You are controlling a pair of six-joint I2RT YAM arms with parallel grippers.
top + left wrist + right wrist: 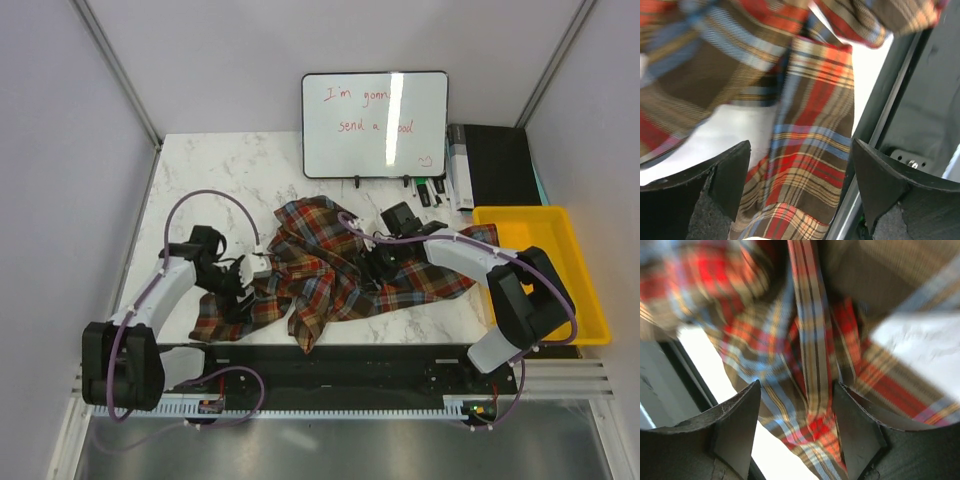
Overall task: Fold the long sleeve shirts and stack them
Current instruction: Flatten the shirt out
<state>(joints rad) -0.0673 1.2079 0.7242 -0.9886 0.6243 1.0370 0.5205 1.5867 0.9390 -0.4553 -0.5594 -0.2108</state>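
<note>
One plaid flannel shirt point(330, 265) in red-orange, brown and blue checks lies crumpled in the middle of the marble table. My left gripper point(248, 283) is low over its left part, near the front edge. In the left wrist view the gripper point(800, 170) is open, with plaid cloth point(810, 110) lying between the spread fingers. My right gripper point(372, 268) is down on the shirt's middle. In the right wrist view the gripper point(797, 415) is open, with a bunched fold of the cloth point(810, 340) in the gap and white table showing beside it.
A yellow plastic bin point(520, 212) stands at the right. A whiteboard point(375, 125) stands at the back, with markers point(430, 190) and a black box point(495, 165) beside it. A black rail point(350, 365) runs along the near edge. Walls close in both sides.
</note>
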